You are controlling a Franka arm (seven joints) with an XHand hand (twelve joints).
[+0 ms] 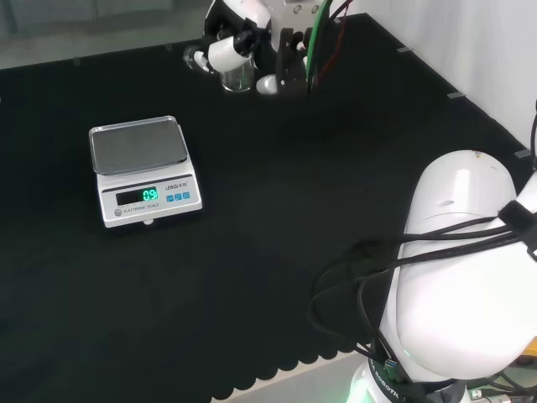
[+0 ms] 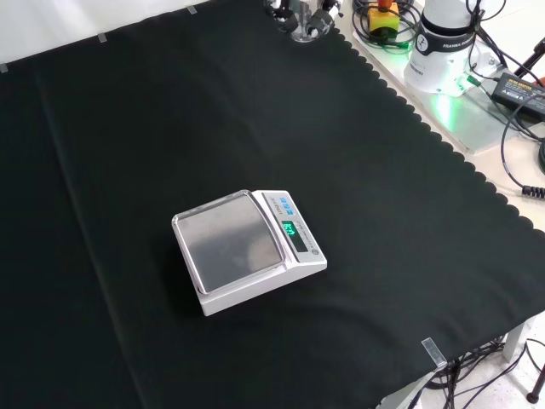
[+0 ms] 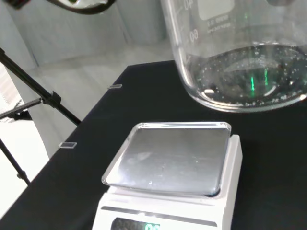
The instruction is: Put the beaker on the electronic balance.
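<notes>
**Transfer Step: Beaker Carried, Balance Pan Vacant**

Status. In the head view the hand [image 1: 239, 42] is at the far edge of the cloth, near the top of the view, with its fingers curled round the beaker [image 1: 237, 75]. The wrist view shows the beaker's clear base and lower wall close to the camera, hanging in front of the scene with the black cloth [image 1: 277, 210] visible beneath it; it is judged to be lifted clear of the bench (droplets or small bubbles speckle the base, and no depth of liquid can be made out).

Target. The electronic balance [image 1: 144, 168] stands well apart from the hand, toward the left in the head view and near the middle of the cloth in the front view. Its metal pan [image 3: 170, 158] is bare, and its display is lit.

Step in hand. Pick-up appears complete; the carry toward the balance is the current step. Placement is not yet done.

Next move, requirements:
1. Travel the hand across the cloth until the beaker base is over the centre of the pan.
2. Keep the beaker upright throughout.
3. Lower until the base sits flat on the pan, inside its raised rim, not across an edge.
4. Release only once the beaker is seated, then withdraw without brushing the glass.
</notes>
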